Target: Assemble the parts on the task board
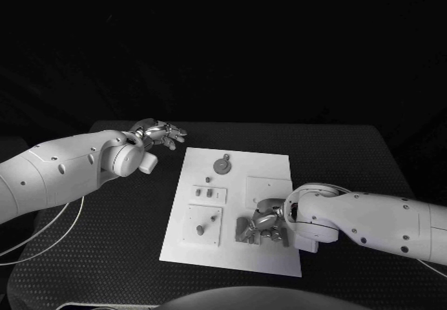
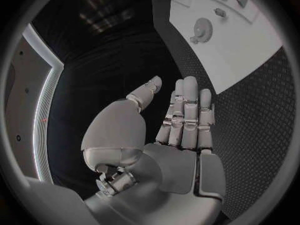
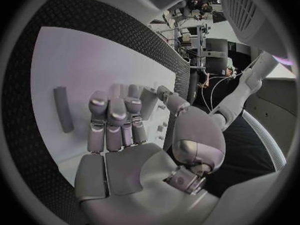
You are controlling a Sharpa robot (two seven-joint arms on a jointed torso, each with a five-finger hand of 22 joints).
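Note:
The white task board (image 1: 238, 187) lies in the middle of the table. A grey gear (image 1: 223, 166) sits near its far edge, with small grey parts (image 1: 210, 192) in a raised block below it and a peg (image 1: 199, 228) in the near-left block. My right hand (image 1: 259, 227) is low over the board's near right part, fingers bent side by side with nothing in them; the right wrist view shows this hand (image 3: 115, 122) above the board (image 3: 81, 60), near a grey bar part (image 3: 61, 116). My left hand (image 1: 159, 134) hovers off the board's far-left corner, fingers straight and empty (image 2: 184, 117). The gear (image 2: 202, 30) lies beyond them.
The black table (image 1: 112, 245) stretches wide to the left and right of the board. A thin cable (image 1: 56, 236) loops over the table at the left under my left arm. My right forearm (image 1: 373, 219) lies across the table's near right side.

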